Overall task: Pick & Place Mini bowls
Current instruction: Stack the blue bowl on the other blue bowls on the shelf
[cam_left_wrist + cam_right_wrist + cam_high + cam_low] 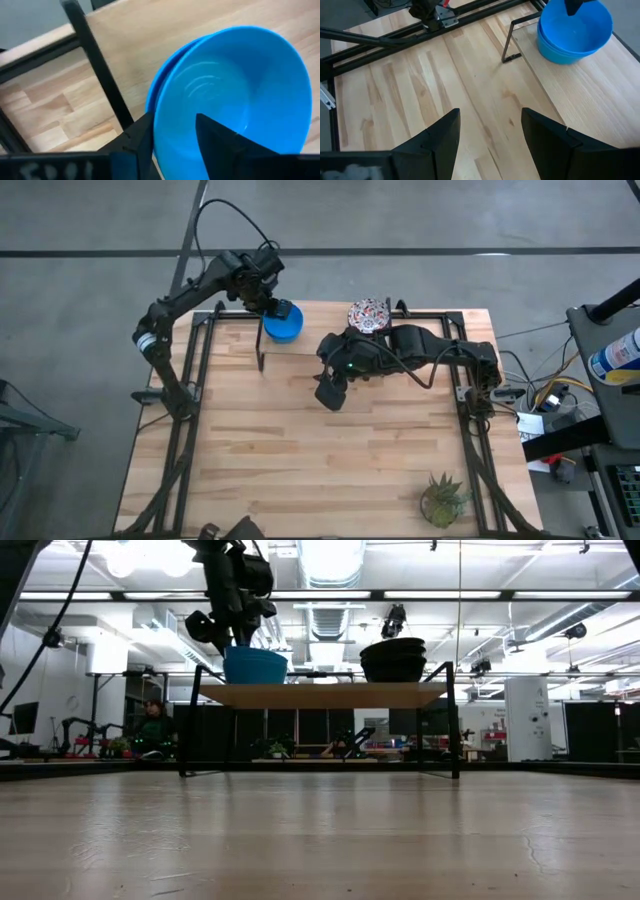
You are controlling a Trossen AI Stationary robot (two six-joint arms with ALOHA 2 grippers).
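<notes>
A pale butcher-block table [330, 430] of glued wood strips, edged by black metal framing, stands on a grey concrete floor; the low view looks across its grain into a bright hall with ceiling lights, ducts and a seated person [152, 728] far back. At the table's far edge sits a low wooden shelf [322, 694] on thin black legs. On the shelf's left end is a stack of smooth, glossy blue bowls [283, 323], nested one in another. The left gripper [175, 135] straddles the top bowl's rim, one finger inside the bowl and one outside. On the shelf's right end is a stack of white floral bowls [369, 315], red-and-dark patterned. The right gripper [490, 132] hovers over bare table just in front of the shelf, fingers spread and holding nothing. A small potted plant [443, 499] stands at the table's near right corner.
</notes>
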